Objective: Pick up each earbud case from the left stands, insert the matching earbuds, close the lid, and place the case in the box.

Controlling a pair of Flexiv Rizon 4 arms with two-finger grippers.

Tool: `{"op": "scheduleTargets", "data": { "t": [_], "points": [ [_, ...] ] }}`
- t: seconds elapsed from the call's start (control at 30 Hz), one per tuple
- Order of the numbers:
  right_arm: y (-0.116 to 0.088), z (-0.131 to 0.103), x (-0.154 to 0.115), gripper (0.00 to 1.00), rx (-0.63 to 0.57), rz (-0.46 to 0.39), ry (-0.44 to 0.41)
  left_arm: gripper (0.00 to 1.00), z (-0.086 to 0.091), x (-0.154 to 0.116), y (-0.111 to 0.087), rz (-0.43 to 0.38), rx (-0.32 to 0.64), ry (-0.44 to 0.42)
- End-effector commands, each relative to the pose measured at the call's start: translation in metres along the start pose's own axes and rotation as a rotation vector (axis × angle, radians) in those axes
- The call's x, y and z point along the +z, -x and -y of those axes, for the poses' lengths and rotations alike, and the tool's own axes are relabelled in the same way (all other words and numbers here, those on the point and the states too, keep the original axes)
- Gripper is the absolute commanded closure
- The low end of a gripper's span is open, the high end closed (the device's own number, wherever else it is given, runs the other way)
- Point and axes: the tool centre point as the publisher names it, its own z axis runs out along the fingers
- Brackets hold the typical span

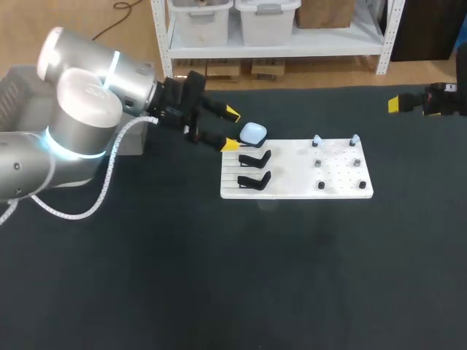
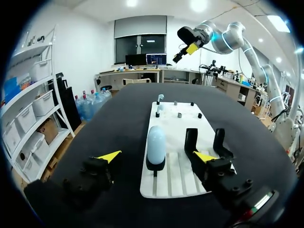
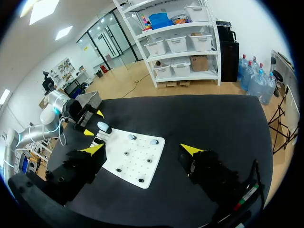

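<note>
A pale blue earbud case [image 1: 253,133] stands on the rearmost black stand of a white board [image 1: 299,188]. Beside it, two black stands [image 1: 255,157] are bare. My left gripper [image 1: 231,129] is open at the board's left end. In the left wrist view the case [image 2: 156,142] stands between the spread fingers of that gripper [image 2: 157,156], and neither fingertip touches it. Two pale earbuds [image 1: 316,140] sit on pegs at the board's far right. My right gripper [image 3: 142,149] hangs open and holds nothing, high above the table's far right, well away from the board [image 3: 137,164].
Several small dark pegs [image 1: 321,185] stick up from the right half of the board. A grey box-like shape [image 3: 90,99] sits behind my left arm at the table's left edge. Dark tabletop [image 1: 241,277] stretches in front of the board.
</note>
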Motion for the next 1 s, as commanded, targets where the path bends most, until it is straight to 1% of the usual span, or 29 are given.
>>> {"op": "scheduleTargets", "data": {
  "t": [0.03,0.27,0.37,0.43,0.53,0.63,0.87,0.97,1.0],
  "points": [
    [0.000,0.000,-0.001,0.00,0.000,0.000,-0.002,0.11,-0.010,0.004,-0.003,0.001,-0.007,-0.016],
    [0.000,0.000,-0.001,0.00,0.000,0.000,-0.002,0.04,-0.008,0.009,-0.006,0.000,-0.008,-0.019],
    [0.000,0.000,-0.001,0.00,0.000,0.000,-0.002,0.08,-0.007,0.010,-0.006,0.006,0.000,-0.016],
    [0.000,0.000,-0.001,0.00,0.000,0.000,-0.002,0.15,-0.008,0.011,-0.005,0.011,0.001,-0.010],
    [0.000,0.000,-0.001,0.00,0.000,0.000,-0.002,0.16,-0.009,0.013,-0.004,0.016,0.001,0.000],
    [0.000,0.000,-0.001,0.00,0.000,0.000,-0.002,0.24,-0.008,0.015,-0.002,0.019,0.005,0.000],
    [0.000,0.000,-0.001,0.00,0.000,0.000,-0.002,0.29,-0.006,0.021,0.000,0.020,0.014,-0.007],
    [0.000,0.000,-0.001,0.00,0.000,0.000,-0.002,0.34,-0.006,0.022,0.000,0.020,0.016,-0.010],
    [0.000,0.000,-0.001,0.00,0.000,0.000,-0.002,0.34,-0.006,0.023,0.000,0.020,0.016,-0.011]
  ]
}}
